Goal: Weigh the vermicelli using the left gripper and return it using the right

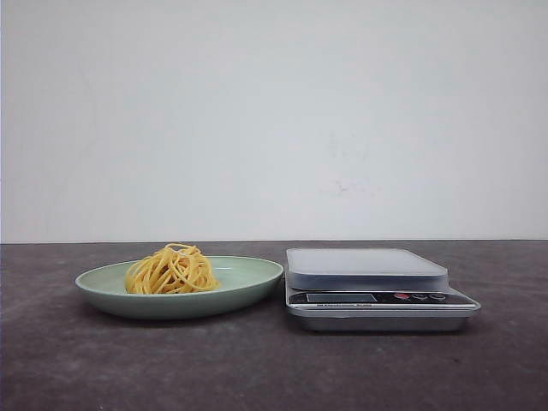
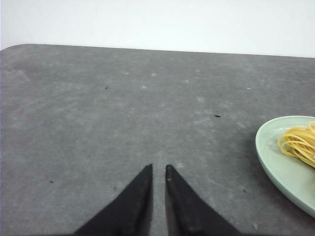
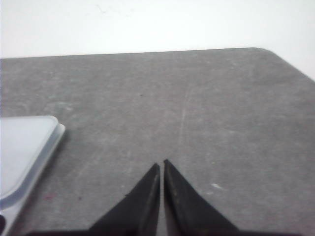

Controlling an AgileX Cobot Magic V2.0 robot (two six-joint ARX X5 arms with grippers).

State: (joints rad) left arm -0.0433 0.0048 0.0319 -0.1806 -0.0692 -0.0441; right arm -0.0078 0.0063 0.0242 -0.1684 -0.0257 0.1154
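Note:
The vermicelli (image 1: pixel 171 270), a small nest of yellow strands, lies on the left half of a pale green plate (image 1: pixel 248 278) at the table's left. Both also show at the edge of the left wrist view, the vermicelli (image 2: pixel 299 142) on the plate (image 2: pixel 275 157). My left gripper (image 2: pixel 159 167) hangs over bare table to the left of the plate, its black fingers nearly together with a narrow slit between them, empty. My right gripper (image 3: pixel 161 163) is shut and empty over bare table to the right of the scale. Neither gripper shows in the front view.
A silver digital kitchen scale (image 1: pixel 368 270) with a pale platform stands just right of the plate, its display and buttons facing front. Its platform corner shows in the right wrist view (image 3: pixel 24 147). The dark grey table (image 1: pixel 274 368) ends at a white wall behind.

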